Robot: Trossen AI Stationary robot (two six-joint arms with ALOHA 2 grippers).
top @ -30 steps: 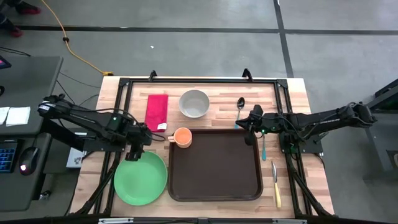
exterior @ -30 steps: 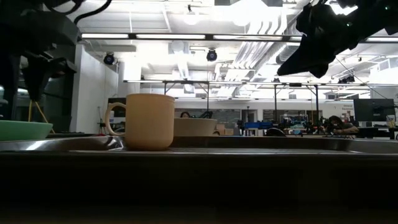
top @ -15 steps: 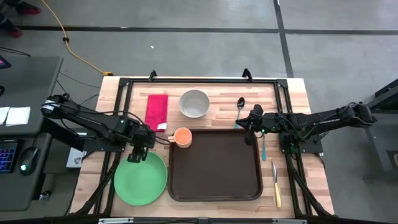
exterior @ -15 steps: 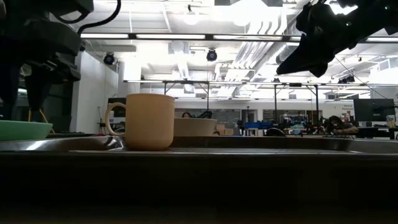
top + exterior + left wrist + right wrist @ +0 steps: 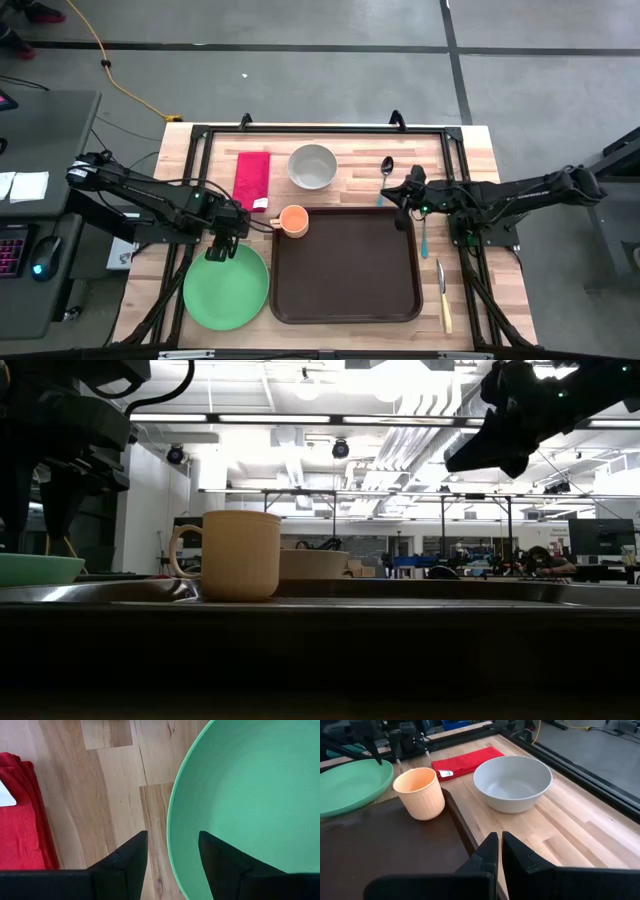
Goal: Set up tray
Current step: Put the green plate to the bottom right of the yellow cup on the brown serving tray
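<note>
A: From above, the brown tray (image 5: 346,265) lies at the middle of the wooden counter (image 5: 470,150), bare but for the orange mug (image 5: 293,220) at its far left corner. The left tool (image 5: 218,248) hangs over the far rim of the green plate (image 5: 226,288), which sits on the counter just left of the tray. The step in hand looks like fetching that plate.

B: And the right arm?

A: Its right tool (image 5: 402,215) waits over the tray's far right corner, clenched on nothing. The white bowl (image 5: 313,166), red napkin (image 5: 252,178) and spoon (image 5: 386,170) lie beyond the tray, with a teal-handled utensil (image 5: 424,236) and a yellow-handled one (image 5: 444,305) to its right; their working ends are too small to name.

B: The level view?

A: The mug (image 5: 240,555) stands on the tray's rim line (image 5: 420,592), the plate's edge (image 5: 35,568) at far left. Both arms are dark shapes against the ceiling lights, and the front of the counter blocks the tray floor.

B: The left wrist camera?

A: Its fingers (image 5: 130,860) stand apart, released, straddling the plate's rim (image 5: 171,835). Next, by this reading, they must descend and pinch that thin edge squarely; they do not touch it yet.

B: The right wrist camera?

A: Fingers (image 5: 492,852) pressed together above the tray's edge (image 5: 457,822), facing mug (image 5: 419,792), bowl (image 5: 512,782) and napkin (image 5: 465,762).
</note>
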